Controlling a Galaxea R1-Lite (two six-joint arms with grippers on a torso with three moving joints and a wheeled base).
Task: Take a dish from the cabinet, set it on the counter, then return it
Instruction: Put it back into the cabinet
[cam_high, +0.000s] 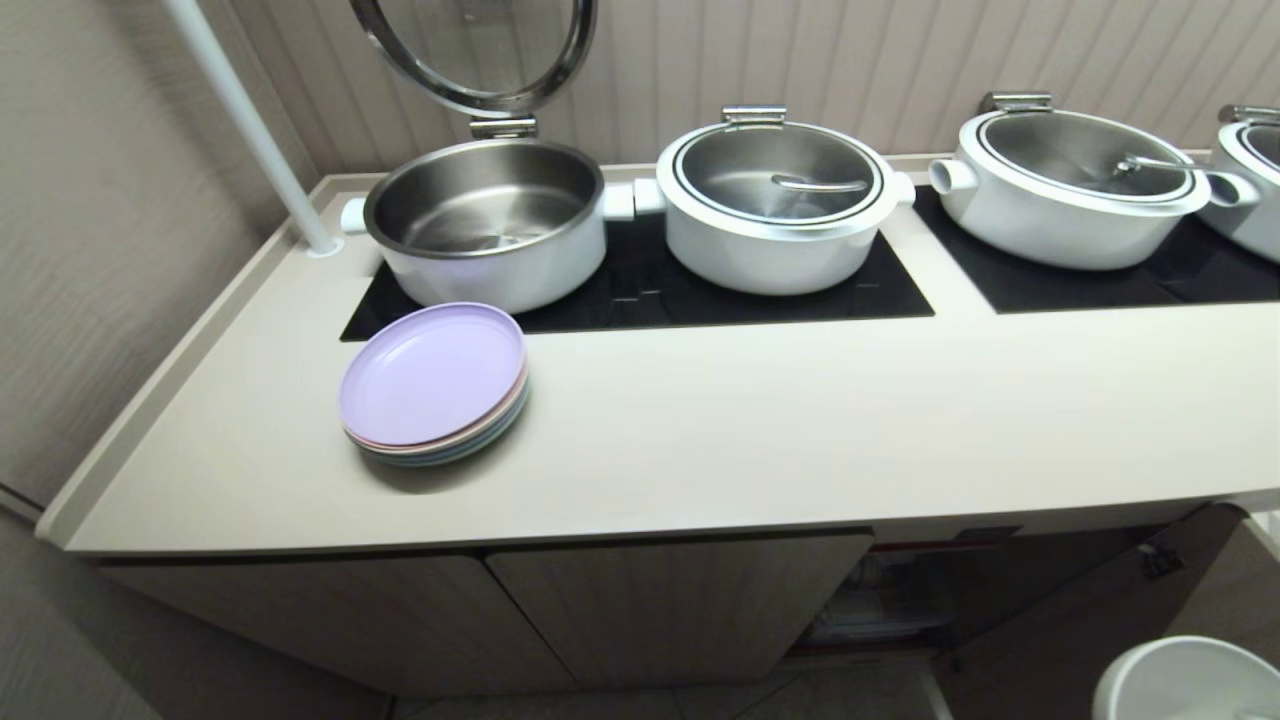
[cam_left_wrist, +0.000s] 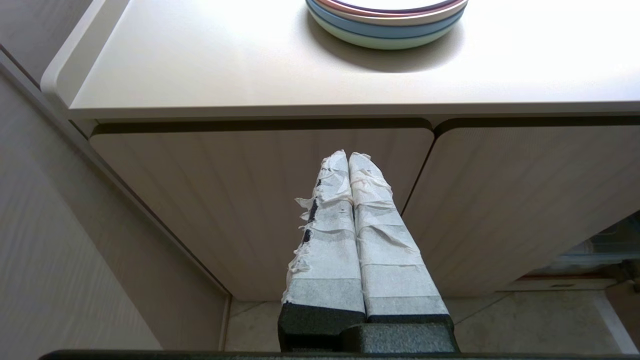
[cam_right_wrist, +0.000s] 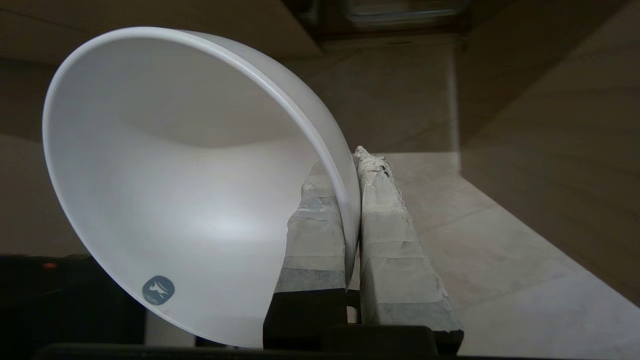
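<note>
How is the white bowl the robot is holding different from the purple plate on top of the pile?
The deep white ceramic bowl is tall-sided; the flat lilac plate is shallow. The bowl is pinched at its rim by the right hand and sits low beside the open cabinet; the plate rests on a stack of pastel plates on the beige counter. Both are round and empty.

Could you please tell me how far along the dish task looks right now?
Done: the dish is out of the cabinet, whose right door stands open. In hand: the right end effector pinches its rim, low at the head view's bottom right, below the counter. The left end effector is shut and idle before the closed doors. Left: no white bowl sits on the counter yet; return follows.
</note>
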